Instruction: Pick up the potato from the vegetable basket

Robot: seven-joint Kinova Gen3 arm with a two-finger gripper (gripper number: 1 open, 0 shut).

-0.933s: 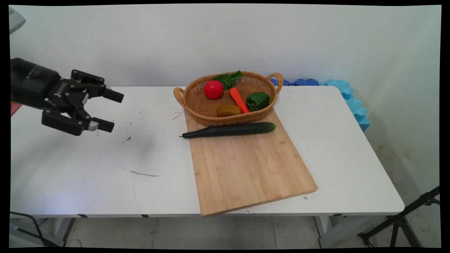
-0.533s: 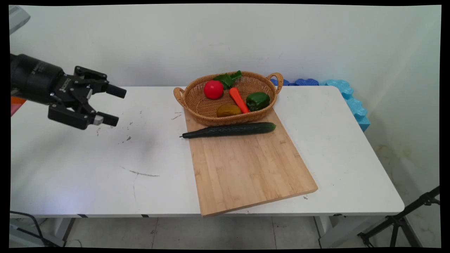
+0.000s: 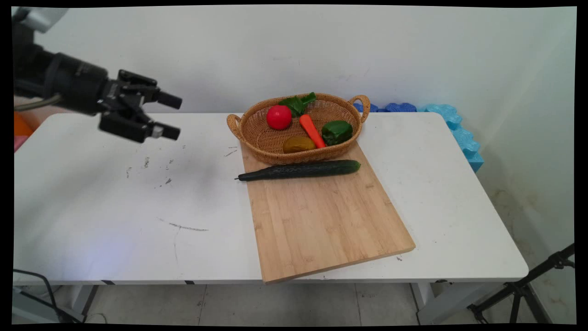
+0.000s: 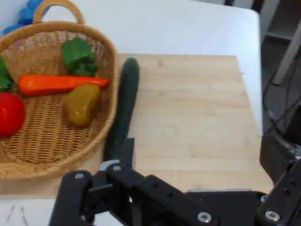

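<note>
One tool [image 3: 171, 116], jaws apart, empty, risen, seemingly nearer the basket [image 3: 257, 138].

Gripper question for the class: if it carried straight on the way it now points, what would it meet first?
Probably the cutting board. The open gripper hangs empty above the table, aimed at the wicker basket and cutting board. The hand view centres on the bare cutting board, right of the cucumber, though depth is uncertain.

Dark green cucumber [image 3: 301, 170], red tomato [image 3: 278, 116], orange carrot [image 3: 312, 130], tan woven basket [image 3: 262, 142], pale wooden board [image 3: 321, 220].
</note>
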